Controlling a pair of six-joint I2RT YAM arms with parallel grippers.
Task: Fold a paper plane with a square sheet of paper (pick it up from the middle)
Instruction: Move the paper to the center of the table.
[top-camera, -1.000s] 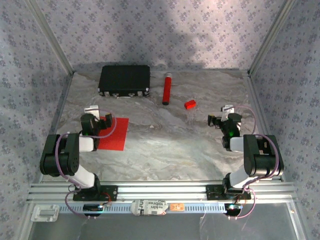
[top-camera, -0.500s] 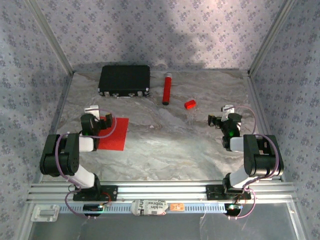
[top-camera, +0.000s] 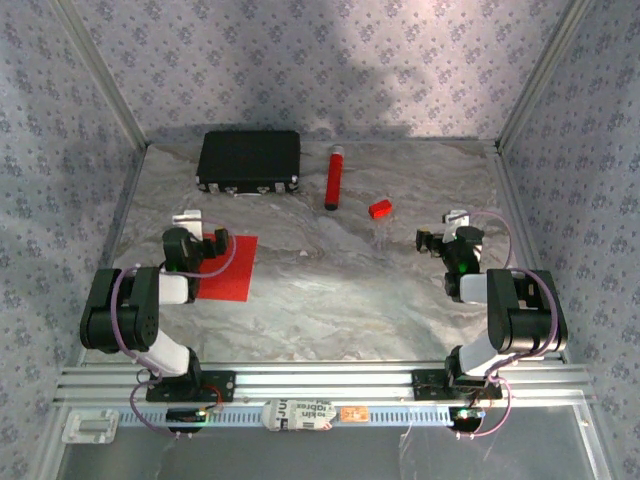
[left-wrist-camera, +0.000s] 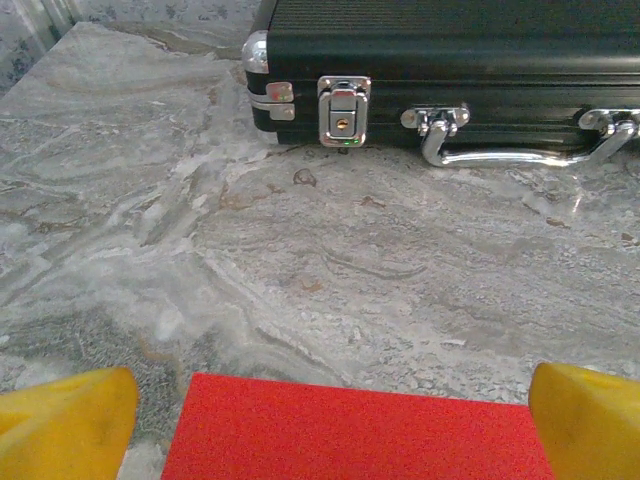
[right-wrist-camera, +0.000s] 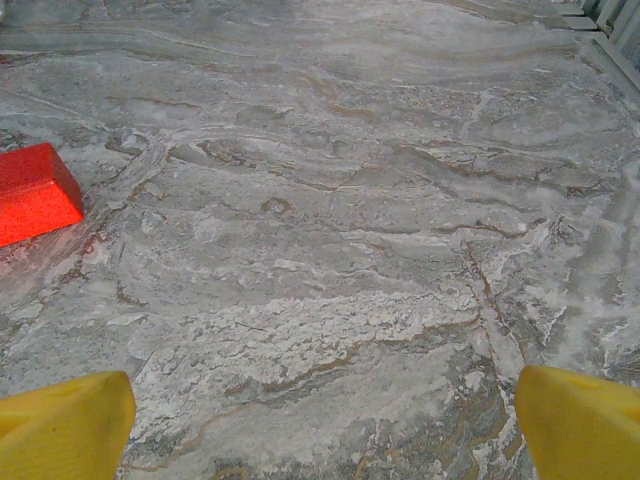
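Left hand (top-camera: 200, 238) spread wide and empty, I hovered low over the square sheet of paper (top-camera: 228, 268), which lay flat at 9 o'clock on the table (top-camera: 340, 290), while my right hand (top-camera: 440, 238) stood open at 3 o'clock.

From above, the left tool (top-camera: 203, 243) covers the far left corner of the square sheet of paper (top-camera: 232, 270), so that corner can't be made out. In the left wrist view the sheet runs off the bottom edge, the black case (left-wrist-camera: 450, 60) off the top and right, and the yellow fingertips (left-wrist-camera: 65, 420) off the lower corners. In the right wrist view the left edge clips the small red block (right-wrist-camera: 35, 195).
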